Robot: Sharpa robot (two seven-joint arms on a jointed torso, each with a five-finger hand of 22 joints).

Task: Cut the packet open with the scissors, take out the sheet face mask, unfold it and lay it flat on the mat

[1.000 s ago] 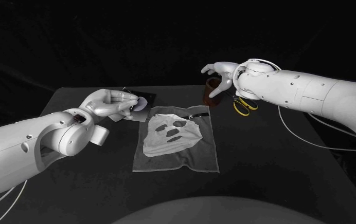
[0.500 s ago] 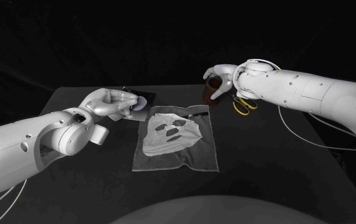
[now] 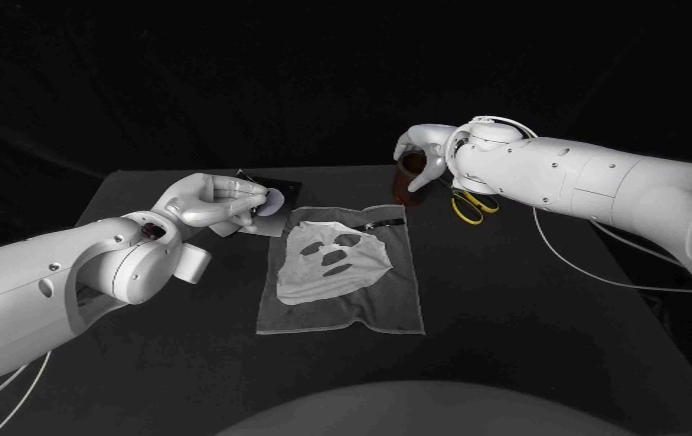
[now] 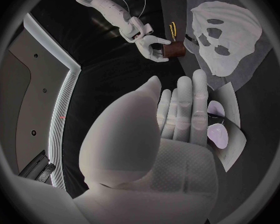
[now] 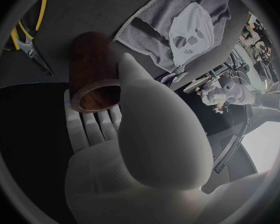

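Mask point(image 3: 335, 256) spread flat on mat point(image 3: 387, 314); laying step looks done. Left hand point(image 3: 219, 201) clamped on packet point(image 4: 234, 134) beside mat; right hand point(image 3: 428, 146) wrapped round brown cup point(image 5: 93, 64) near scissors point(image 3: 473, 206). Next: set down, release.

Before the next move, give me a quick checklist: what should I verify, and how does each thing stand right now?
1. Face mask out of the packet and on the mat: ok.
2. Mask fully flat, no folded edges: cannot tell.
3. Left hand holds the packet, off the mat: ok.
4. Scissors on the table, beside the mat: ok.
5. Right hand around the brown cup, grip firm: cannot tell.
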